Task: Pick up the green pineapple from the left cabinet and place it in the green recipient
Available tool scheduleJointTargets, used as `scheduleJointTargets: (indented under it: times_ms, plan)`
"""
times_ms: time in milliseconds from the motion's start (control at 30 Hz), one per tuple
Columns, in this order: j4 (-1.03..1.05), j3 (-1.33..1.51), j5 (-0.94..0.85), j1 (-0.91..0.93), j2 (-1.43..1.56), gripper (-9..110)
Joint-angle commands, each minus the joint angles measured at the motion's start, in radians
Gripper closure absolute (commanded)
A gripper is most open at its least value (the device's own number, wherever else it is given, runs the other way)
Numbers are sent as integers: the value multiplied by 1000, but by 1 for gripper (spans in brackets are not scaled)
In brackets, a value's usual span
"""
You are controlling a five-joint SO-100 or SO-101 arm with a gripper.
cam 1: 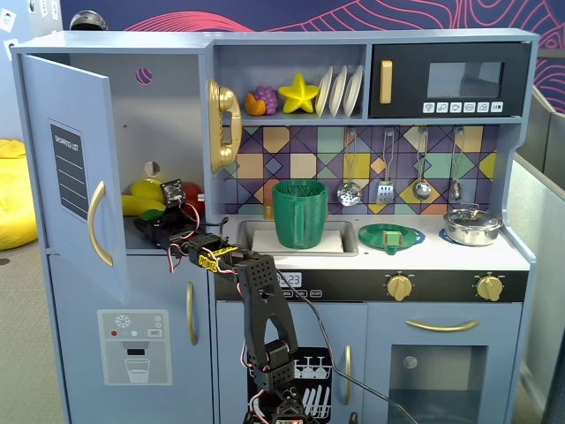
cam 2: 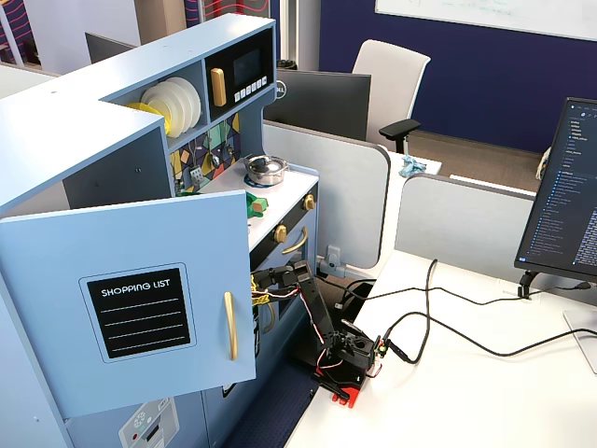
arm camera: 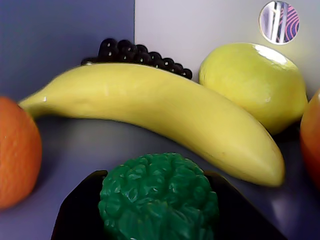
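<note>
In the wrist view the bumpy green pineapple (arm camera: 159, 197) sits between my gripper's (arm camera: 156, 175) two black jaws, which press on both of its sides; it rests low on the pale-blue shelf. In a fixed view my gripper (cam 1: 152, 228) reaches into the left cabinet (cam 1: 168, 115), whose door (cam 1: 75, 168) stands open; the pineapple is partly visible there. The dark-green ribbed recipient (cam 1: 300, 214) stands in the sink to the right of the cabinet. In the other fixed view the open door (cam 2: 131, 299) hides the gripper.
Just behind the pineapple lie a yellow banana (arm camera: 160, 110), a lemon (arm camera: 255, 82) and black grapes (arm camera: 135, 52). An orange (arm camera: 17, 145) is at the left, a red fruit (arm camera: 312, 140) at the right. A flat green plate (cam 1: 391, 237) and a pot (cam 1: 472, 225) stand on the counter.
</note>
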Motion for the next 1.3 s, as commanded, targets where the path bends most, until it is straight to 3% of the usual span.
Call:
scheduleJointTargets:
  times_ms: [0, 333, 700, 967, 1267]
  plan:
    - [-2, 41, -52, -37, 199, 101]
    - [163, 462, -169, -81, 782, 101]
    - [400, 594, -184, -29, 1216, 101]
    - [589, 503, -144, 233, 1368, 101]
    - [640, 419, -64, 577, 1358, 101]
